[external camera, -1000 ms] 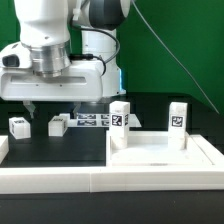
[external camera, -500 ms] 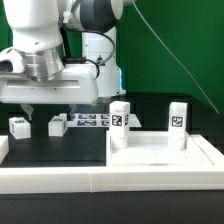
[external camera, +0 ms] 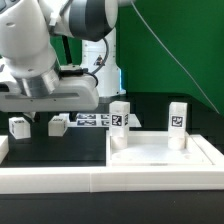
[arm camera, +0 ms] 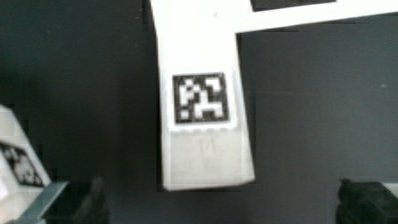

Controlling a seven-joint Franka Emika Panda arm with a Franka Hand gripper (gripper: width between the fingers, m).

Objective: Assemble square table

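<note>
The white square slab [external camera: 165, 152] lies at the exterior view's right, with two tagged legs standing upright on its far corners [external camera: 120, 118] [external camera: 178, 118]. Two loose white leg blocks [external camera: 57, 125] [external camera: 18, 126] rest on the black table at the exterior view's left. My gripper [external camera: 45, 107] hangs above these two blocks, open and holding nothing. In the wrist view one leg block [arm camera: 205, 120] lies lengthwise with its tag up, its near end just ahead of the gripper [arm camera: 214, 203]. Dark fingertips [arm camera: 370, 197] show far apart at either side. A second tagged block [arm camera: 15, 155] peeks in at the edge.
The marker board [external camera: 92, 121] lies flat behind the loose blocks and shows as the white sheet [arm camera: 196, 12] beyond the block's far end. A long white rail [external camera: 50, 180] runs along the table's front edge. A green backdrop stands behind.
The arm has tilted, but the hand still sits in about the same place over the loose blocks. The jaws stay open. No part has moved.
</note>
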